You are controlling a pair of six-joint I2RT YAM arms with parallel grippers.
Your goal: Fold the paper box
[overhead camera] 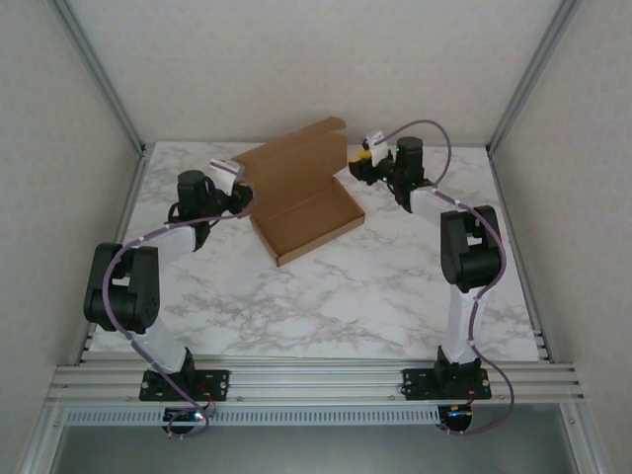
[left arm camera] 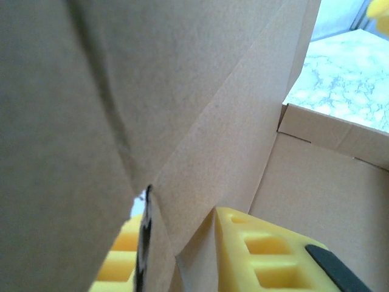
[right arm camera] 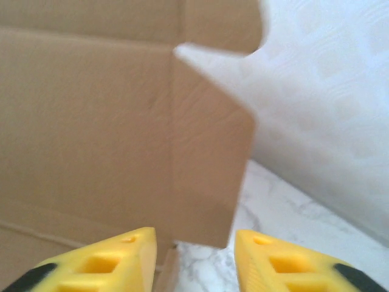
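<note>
Brown paper box (overhead camera: 301, 197) between open jaws of left tool (overhead camera: 243, 191).

White-walled booth around a marble-patterned table (overhead camera: 346, 296)

The tabletop is white with grey veins and takes up the middle of the top view. A back wall (overhead camera: 316, 59) of pale, finely textured panel spans the upper frame, with a left wall (overhead camera: 44, 197) and a right wall (overhead camera: 592, 197) of the same material down either edge. Silver aluminium posts (overhead camera: 99, 74) slant in from the upper corners where the walls meet, and a ribbed aluminium rail (overhead camera: 316, 380) crosses the lower frame along the table's near edge. The light is soft and even, leaving only faint shadows.
</note>
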